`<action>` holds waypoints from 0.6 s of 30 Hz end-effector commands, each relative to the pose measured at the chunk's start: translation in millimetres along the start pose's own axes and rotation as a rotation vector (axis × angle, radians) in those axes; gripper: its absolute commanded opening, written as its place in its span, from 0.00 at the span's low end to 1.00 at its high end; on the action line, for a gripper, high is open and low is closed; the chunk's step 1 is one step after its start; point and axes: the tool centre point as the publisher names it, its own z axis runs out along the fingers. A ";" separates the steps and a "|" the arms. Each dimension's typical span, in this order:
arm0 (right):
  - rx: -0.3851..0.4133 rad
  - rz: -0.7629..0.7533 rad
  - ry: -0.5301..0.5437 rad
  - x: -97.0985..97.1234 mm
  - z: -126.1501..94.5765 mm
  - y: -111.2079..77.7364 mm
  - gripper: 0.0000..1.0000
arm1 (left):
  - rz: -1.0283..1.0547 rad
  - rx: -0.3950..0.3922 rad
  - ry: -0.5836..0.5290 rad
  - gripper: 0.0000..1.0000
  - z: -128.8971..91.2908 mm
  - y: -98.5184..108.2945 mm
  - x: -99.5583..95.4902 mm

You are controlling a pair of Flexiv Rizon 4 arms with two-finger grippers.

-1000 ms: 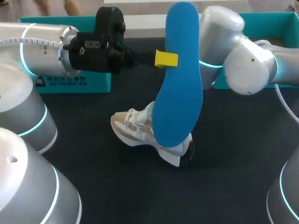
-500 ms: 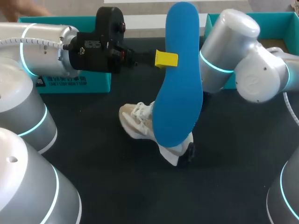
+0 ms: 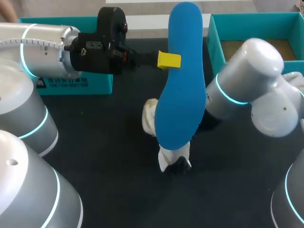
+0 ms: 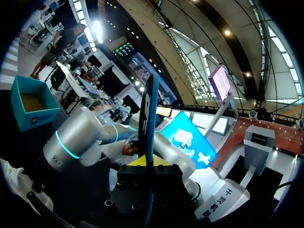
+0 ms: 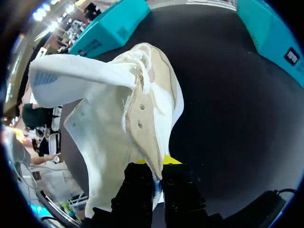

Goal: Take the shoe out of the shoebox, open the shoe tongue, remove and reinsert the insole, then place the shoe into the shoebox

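My left gripper (image 4: pixel 149 162) is clamped on the blue insole (image 3: pixel 183 90), held upright above the table's middle. My right gripper (image 5: pixel 159 164) pinches the shoe (image 5: pixel 118 118) by the edge of its opening. Within the last second it has swung the shoe round, end-on beneath the insole and nearer the shoebox (image 3: pixel 211 33) at the far right corner. I judge reinsertion comes next.

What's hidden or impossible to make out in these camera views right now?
Shoe: head view, mostly behind the insole.
Right gripper: head view, hidden behind the insole and its own arm.
Shoebox: head view, cut off by the edge, partly covered by the right arm.
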 end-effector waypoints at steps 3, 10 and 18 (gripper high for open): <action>-0.127 0.090 -0.012 0.7 2.7 1.7 0.00 | 0.000 0.000 0.001 0.00 0.9 0.5 -1.0; -0.104 0.048 0.015 8.2 13.4 2.2 0.00 | 0.000 0.000 0.001 0.00 0.9 0.5 -1.0; -0.070 0.035 0.034 18.9 20.6 -7.5 0.00 | 0.000 0.000 0.001 0.00 0.9 0.5 -1.0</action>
